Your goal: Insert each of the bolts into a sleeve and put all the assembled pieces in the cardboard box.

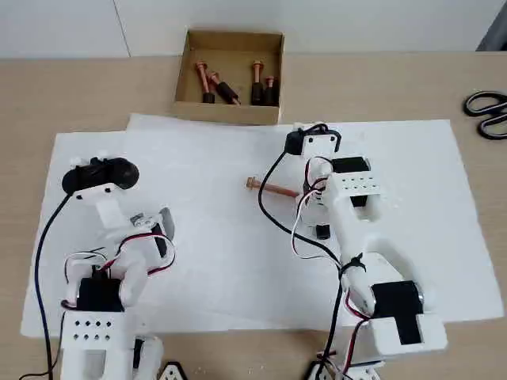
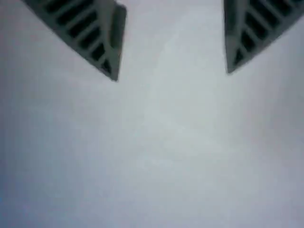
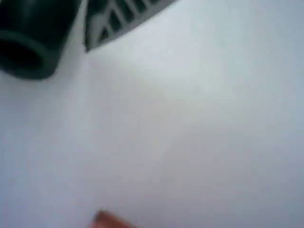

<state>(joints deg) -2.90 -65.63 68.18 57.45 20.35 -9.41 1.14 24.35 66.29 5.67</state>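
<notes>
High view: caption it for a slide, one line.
Four sleeved bolts lie in the cardboard box; one bare bolt rests on the white paper beside the right arm.

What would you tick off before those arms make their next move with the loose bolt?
1. Loose bolt lies bare on the white paper, free to grab: ok.
2. Bolt already inside a sleeve: not ok.
3. Black sleeve is close by the right arm: ok.
4. Sleeve held by the right jaws: ok.
5. Left jaws open, nothing between them: ok.
6. Cardboard box has room beside its four assembled pieces: ok.
</notes>
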